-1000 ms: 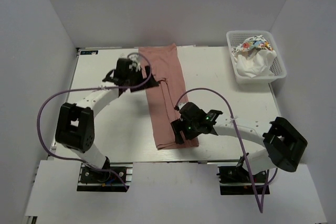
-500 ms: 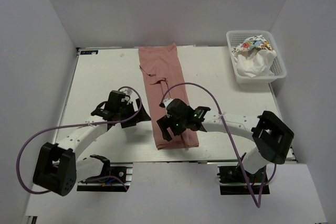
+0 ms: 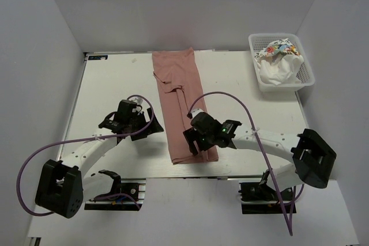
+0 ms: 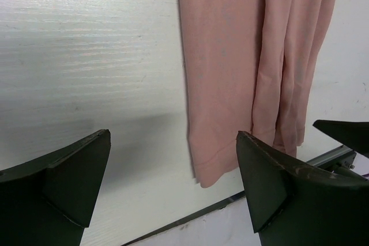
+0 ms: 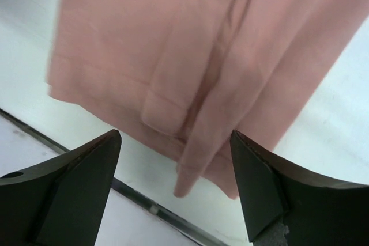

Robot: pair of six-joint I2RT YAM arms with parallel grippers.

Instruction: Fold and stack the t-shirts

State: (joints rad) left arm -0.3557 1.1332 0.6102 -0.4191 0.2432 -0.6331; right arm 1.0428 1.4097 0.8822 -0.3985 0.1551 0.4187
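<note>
A dusty pink t-shirt (image 3: 180,96) lies folded into a long narrow strip down the middle of the white table. Its near hem shows in the left wrist view (image 4: 230,73) and the right wrist view (image 5: 190,56). My left gripper (image 3: 151,126) is open and empty, just left of the strip's near end. My right gripper (image 3: 195,144) is open and empty, hovering over the strip's near right corner. More t-shirts, white (image 3: 278,72) and multicoloured print (image 3: 275,47), lie bunched in the basket.
A white plastic lattice basket (image 3: 305,79) stands at the far right of the table. The table's near edge with a metal rail (image 5: 150,205) runs just below the shirt's hem. White walls enclose the table.
My left arm swung from the far end of the shirt back to its near left side. My right gripper shifted slightly over the near hem. The shirt's upper part now shows a loose fold.
</note>
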